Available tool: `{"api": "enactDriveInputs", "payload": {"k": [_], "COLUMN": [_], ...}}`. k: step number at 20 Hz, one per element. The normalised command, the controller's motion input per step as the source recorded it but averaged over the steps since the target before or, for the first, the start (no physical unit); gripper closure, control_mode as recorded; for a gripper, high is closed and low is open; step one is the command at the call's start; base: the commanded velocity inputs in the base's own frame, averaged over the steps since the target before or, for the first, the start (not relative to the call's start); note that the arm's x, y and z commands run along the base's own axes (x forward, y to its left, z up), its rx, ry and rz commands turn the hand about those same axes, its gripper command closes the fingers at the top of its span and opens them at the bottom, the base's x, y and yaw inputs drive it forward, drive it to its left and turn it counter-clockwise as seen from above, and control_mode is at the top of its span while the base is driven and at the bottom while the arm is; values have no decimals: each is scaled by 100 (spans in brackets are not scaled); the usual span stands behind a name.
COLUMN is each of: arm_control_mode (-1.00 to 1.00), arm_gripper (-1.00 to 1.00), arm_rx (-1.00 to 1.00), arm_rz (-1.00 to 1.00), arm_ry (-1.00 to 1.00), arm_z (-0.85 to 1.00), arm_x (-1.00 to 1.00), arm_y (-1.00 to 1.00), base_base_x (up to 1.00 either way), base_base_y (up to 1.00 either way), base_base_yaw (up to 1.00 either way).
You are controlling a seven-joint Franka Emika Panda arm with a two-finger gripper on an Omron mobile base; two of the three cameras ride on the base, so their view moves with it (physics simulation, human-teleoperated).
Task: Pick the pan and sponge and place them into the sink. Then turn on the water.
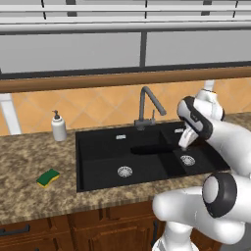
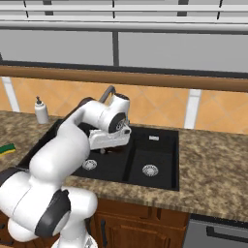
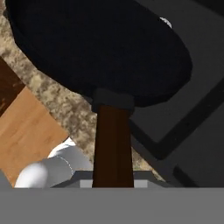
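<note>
Gripper [image 3: 113, 183] clenched on the pan [image 3: 100, 48] handle, we risk clipping the sink [image 1: 98, 174] divider if we lower crookedly.

White soap dispenser bottle [image 1: 59, 126] is standing upright on the speckled granite tabletop [image 1: 29, 157], near the back wall. Orange tiled backsplash [image 1: 98, 105] is running behind it, beneath a brown wooden ledge [image 1: 98, 81]. Grey panels [image 1: 73, 51] are spanning the wall above. Brown wooden cabinet doors [image 1: 73, 233] are sitting below the tabletop edge; one dark handle [image 1: 14, 230] is showing at lower left.
</note>
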Motion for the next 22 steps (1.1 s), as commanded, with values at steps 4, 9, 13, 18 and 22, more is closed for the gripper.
{"api": "enactDriveInputs", "payload": {"k": [4,9,13,18,22], "arm_control_mode": [-100,-100,-100,-100,-100], "arm_gripper": [100,100,100,100,100], "arm_rx": [-11,-12,-11,-18,-15], "arm_rz": [0,-2,-8,-26,-51], "arm_ry": [16,7,0,-2,-8], "arm_z": [0,0,0,0,0], "arm_x": [0,0,6,2,4], "arm_y": [90,87,85,84,70], "base_base_x": [0,0,0,0,0], "base_base_y": [0,0,0,0,0], "base_base_yaw": [0,0,0,0,0]}}
